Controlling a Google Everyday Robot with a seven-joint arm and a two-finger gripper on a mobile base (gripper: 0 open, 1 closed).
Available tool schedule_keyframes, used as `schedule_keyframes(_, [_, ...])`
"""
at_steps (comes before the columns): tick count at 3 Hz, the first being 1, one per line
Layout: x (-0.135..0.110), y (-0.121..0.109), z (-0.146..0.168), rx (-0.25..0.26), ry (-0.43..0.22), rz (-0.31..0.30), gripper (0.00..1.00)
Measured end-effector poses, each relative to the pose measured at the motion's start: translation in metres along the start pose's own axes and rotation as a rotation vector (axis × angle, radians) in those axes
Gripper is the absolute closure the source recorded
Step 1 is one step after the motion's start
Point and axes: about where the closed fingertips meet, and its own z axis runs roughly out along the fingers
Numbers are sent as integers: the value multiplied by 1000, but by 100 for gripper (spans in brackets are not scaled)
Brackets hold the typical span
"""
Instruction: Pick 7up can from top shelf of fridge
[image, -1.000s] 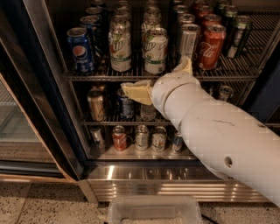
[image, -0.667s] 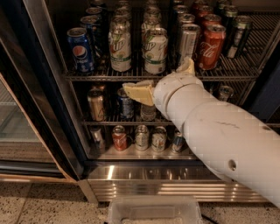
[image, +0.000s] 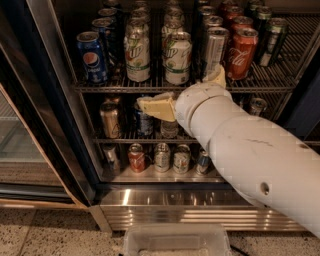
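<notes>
Two tall whitish 7up cans stand at the front of the top shelf, a wire rack in the fridge, with more 7up cans in rows behind them. My gripper is just below and in front of the shelf's front bar, under the right 7up can. Its cream fingers are spread apart: one finger points left and the other points up past the bar. It holds nothing. My white arm hides part of the middle shelf.
A blue Pepsi can stands left of the 7up cans. A silver can, red Coca-Cola cans and dark cans stand to the right. Lower shelves hold several cans. The open glass door is at left. A clear tray sits below the ribbed steel base.
</notes>
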Motion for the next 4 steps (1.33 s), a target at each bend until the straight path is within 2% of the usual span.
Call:
schedule_keyframes(2, [0,0,0,0,0,0,40])
schedule_keyframes(3, [0,0,0,0,0,0,48])
schedule_keyframes(4, [2,6,4,-1,3,7,47])
